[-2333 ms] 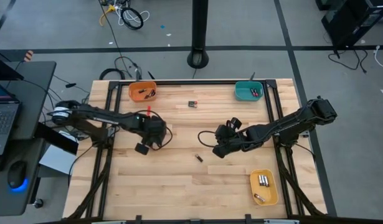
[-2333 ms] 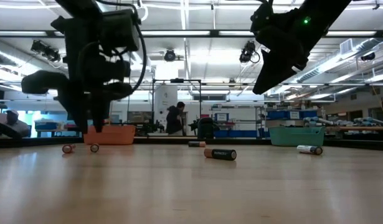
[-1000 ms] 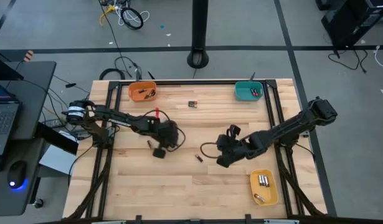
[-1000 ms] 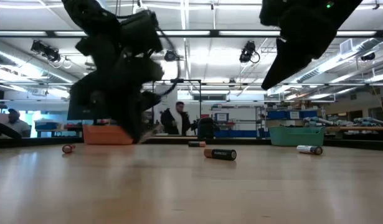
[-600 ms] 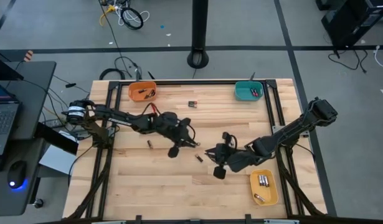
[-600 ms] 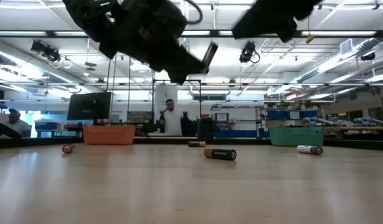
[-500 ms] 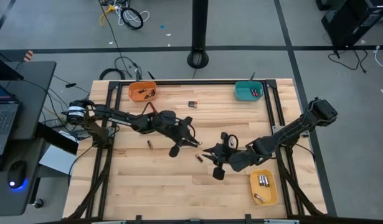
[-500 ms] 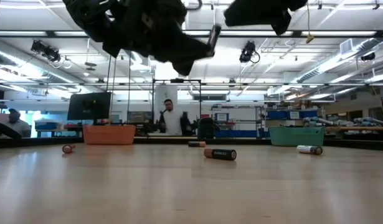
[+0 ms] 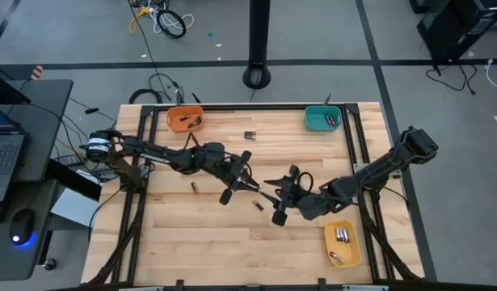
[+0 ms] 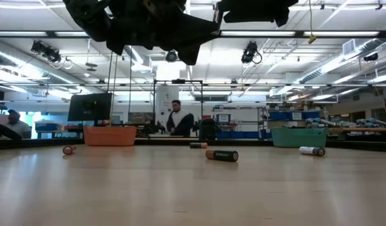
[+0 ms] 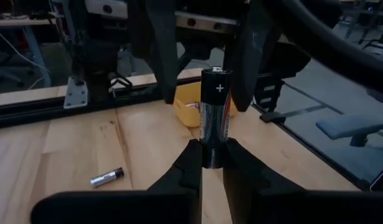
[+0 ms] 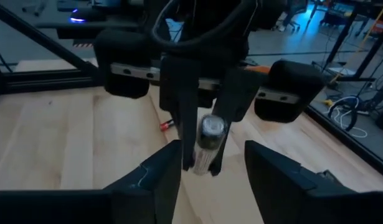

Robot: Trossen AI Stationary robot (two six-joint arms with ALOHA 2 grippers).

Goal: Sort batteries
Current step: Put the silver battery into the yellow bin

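Two grippers are meeting mid-table: left gripper (image 11: 208, 163) pinching a battery (image 11: 215, 112), right gripper (image 12: 207, 163) spread wide around it.

Hidden / cut off / too small to read

Low view: both arms cropped by top edge, hands partly seen. High view: cells in orange bin (image 9: 184, 120), teal bin (image 9: 322, 118), yellow bin (image 9: 343, 242) too small to type. Left hand (image 11: 209, 163) fingers cover lower end of battery (image 11: 215, 112); desk (image 11: 73, 149) cut at 9 o'clock edge.
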